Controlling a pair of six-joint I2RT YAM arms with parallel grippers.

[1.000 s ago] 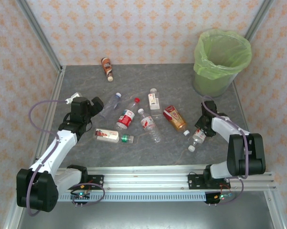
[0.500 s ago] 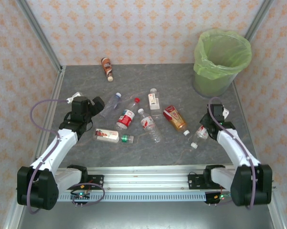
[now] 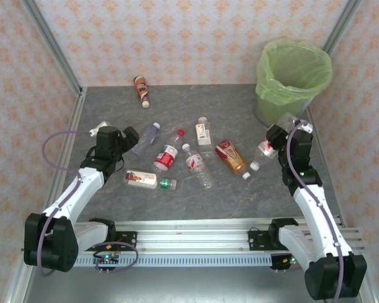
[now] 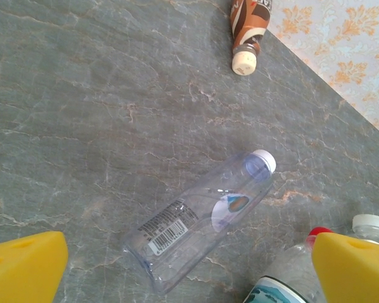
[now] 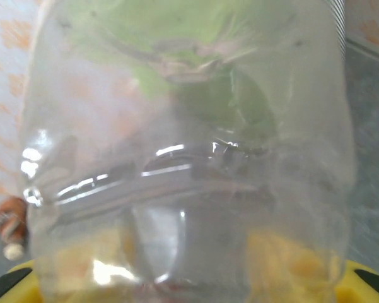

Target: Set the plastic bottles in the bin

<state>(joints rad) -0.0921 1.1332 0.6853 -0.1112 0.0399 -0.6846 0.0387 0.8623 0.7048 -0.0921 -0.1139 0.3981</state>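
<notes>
My right gripper [image 3: 272, 144] is shut on a clear bottle [image 3: 263, 153] held off the table, white cap pointing down-left, just in front of the bin [image 3: 294, 74], a tall round bin lined with a light-green bag. In the right wrist view this bottle [image 5: 189, 158] presses close to the lens, with the green bag showing through it. My left gripper [image 3: 127, 140] hangs open over a clear bottle [image 4: 202, 218] that lies between its yellow fingertips [image 4: 26, 268]. Several more plastic bottles lie mid-table, among them a red-labelled one [image 3: 167, 155] and a brown-orange one [image 3: 232, 157].
A brown bottle [image 3: 140, 90] lies alone near the back wall. A bottle with a green cap [image 3: 149, 180] lies near the front left. Metal posts and patterned walls close the table in on three sides. Bare grey table [image 3: 239, 196] lies in front of the right arm.
The right gripper has closed on the clear bottle, lifted it off the table and carried it back toward the bin. The left arm has barely moved.
</notes>
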